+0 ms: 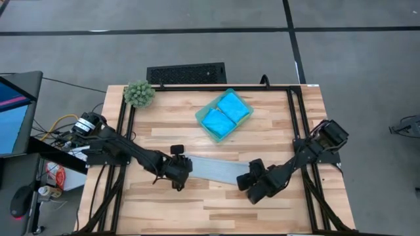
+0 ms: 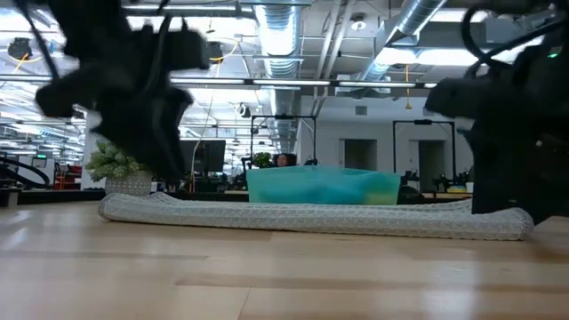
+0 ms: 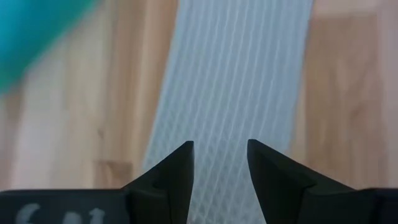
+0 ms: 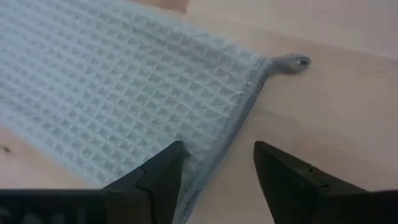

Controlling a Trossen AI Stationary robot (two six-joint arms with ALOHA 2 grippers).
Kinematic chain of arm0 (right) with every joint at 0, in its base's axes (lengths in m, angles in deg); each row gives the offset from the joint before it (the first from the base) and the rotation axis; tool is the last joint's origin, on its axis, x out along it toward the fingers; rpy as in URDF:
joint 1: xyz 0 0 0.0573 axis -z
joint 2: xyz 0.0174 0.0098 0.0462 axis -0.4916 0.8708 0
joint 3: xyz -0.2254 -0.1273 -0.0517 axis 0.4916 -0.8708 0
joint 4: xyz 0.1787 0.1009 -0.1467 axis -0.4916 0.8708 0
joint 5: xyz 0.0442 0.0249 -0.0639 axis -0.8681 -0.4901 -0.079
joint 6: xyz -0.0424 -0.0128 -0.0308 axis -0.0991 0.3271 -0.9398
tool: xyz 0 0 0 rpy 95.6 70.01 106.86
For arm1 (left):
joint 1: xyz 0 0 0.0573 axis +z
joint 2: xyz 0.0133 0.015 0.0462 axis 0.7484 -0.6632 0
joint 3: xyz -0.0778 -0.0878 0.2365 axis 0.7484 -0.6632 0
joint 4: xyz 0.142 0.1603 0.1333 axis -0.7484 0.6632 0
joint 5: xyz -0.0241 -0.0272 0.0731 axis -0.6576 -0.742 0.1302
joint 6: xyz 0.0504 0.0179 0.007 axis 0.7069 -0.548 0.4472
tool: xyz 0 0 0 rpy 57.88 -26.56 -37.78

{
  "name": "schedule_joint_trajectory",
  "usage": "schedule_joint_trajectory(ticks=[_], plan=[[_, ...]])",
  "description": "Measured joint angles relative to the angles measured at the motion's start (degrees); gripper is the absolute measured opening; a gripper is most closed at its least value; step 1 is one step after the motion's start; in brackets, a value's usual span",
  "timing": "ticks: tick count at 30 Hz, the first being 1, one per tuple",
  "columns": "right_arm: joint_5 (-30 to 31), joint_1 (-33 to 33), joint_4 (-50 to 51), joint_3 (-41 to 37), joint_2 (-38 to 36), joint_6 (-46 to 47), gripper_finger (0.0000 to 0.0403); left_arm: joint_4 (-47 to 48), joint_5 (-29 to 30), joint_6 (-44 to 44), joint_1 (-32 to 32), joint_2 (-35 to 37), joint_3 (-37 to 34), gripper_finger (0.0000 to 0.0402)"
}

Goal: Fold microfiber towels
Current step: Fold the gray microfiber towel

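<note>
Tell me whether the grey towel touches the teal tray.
Apart. In the high view bare wood separates the grey towel from the teal tray, which sits farther back on the table.

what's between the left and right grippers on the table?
The light grey towel, a long folded strip lying flat from the left gripper to the right gripper, nothing on it. Clearest in the high view.

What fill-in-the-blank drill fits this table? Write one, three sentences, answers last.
The long strip lying between the left gripper and the right gripper is the ____ towel.
The two folded blue towels lie in the teal ____.
The plant ball sits at the table corner nearer the ____ arm.
Missing words: grey; tray; left.
</note>
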Motion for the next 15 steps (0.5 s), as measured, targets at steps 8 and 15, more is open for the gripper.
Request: schedule_joint_trajectory(ticks=[8, 15], plan=[[1.41, 0.42, -6.46, -4.01, -0.59, 1.68, 0.0216, -14.13, -3.63, -3.85, 1.46, 0.35, -11.15, 0.0143], [-0.87, 3.09, -9.04, -4.09, -0.49, -0.52, 0.0136, -17.52, -4.08, -5.75, 1.53, 0.70, -14.01, 0.0143]])
